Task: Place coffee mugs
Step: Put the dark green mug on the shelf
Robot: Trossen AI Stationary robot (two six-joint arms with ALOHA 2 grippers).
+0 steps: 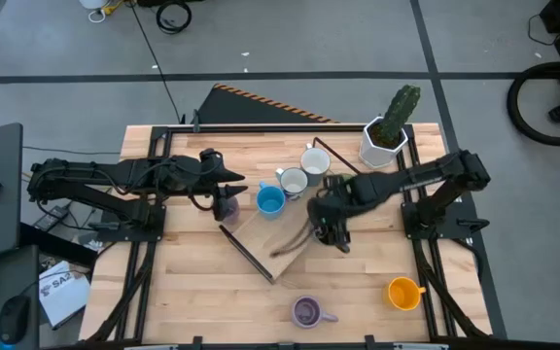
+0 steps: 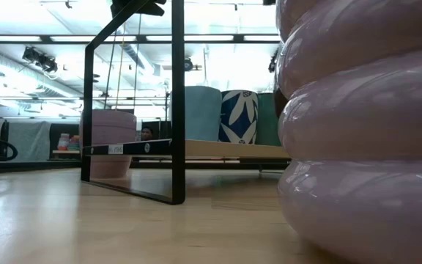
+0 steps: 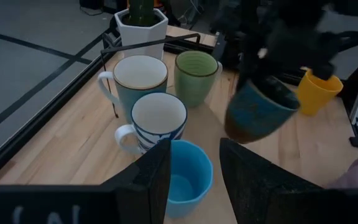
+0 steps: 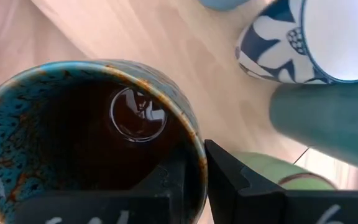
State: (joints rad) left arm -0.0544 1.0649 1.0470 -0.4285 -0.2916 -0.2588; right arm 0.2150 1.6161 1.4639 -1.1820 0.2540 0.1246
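Note:
My right gripper (image 1: 327,222) is shut on the dark brown mug with the teal speckled rim (image 3: 258,113), above the wooden board (image 1: 272,238). The blue mug (image 3: 185,177), the white and blue flowered mug (image 3: 157,119), the white-rimmed teal mug (image 3: 139,79) and the green mug (image 3: 196,76) stand in a cluster on their bases. My left gripper (image 3: 194,171) is open just short of the blue mug and touches nothing. One lavender mug (image 1: 227,206) sits beside it. An orange mug (image 1: 404,292) and another lavender mug (image 1: 307,311) stand near the table's near edge. My right gripper (image 4: 197,180) holds the dark brown mug by its rim wall (image 4: 194,152), with one finger (image 4: 166,183) inside the cup and the other finger (image 4: 244,183) outside. The fingers come from above. The mug (image 3: 258,113) hangs tilted below them, lifted clear of the table.
The white hexagonal cactus pot (image 1: 385,136) stands at the far right behind the mugs. A black metal frame (image 2: 176,103) edges the wooden board. The near lavender mug (image 2: 357,132) fills the low view's right side. Bare tabletop (image 1: 192,292) lies near left.

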